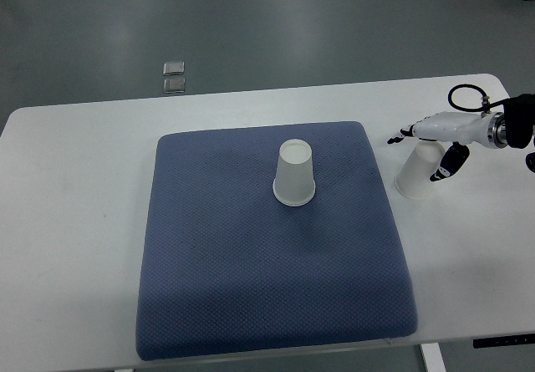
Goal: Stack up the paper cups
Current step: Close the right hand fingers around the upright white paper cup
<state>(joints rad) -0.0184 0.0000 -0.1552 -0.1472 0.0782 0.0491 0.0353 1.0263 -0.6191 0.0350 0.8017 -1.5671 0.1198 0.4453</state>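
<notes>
- My right hand [428, 148] is out over the bare white table [75, 221], just off the right edge of the blue mat [251, 288], and it is open around a paper cup [415, 176] — fingers across the top, thumb down the side.
- That cup is upside down, rim low, tilted a touch; whether it rests on the table I cannot tell.
- A grip high on the base leaves the open rim free (handy for dropping it over another cup).
- The target, I reckon, is the second paper cup [294, 174] — inverted too, upright near the middle of the mat, well apart from my hand.
- Both mouths face down, so they should nest.
- Left arm is out of shot.
- Nothing stacked yet.
</notes>
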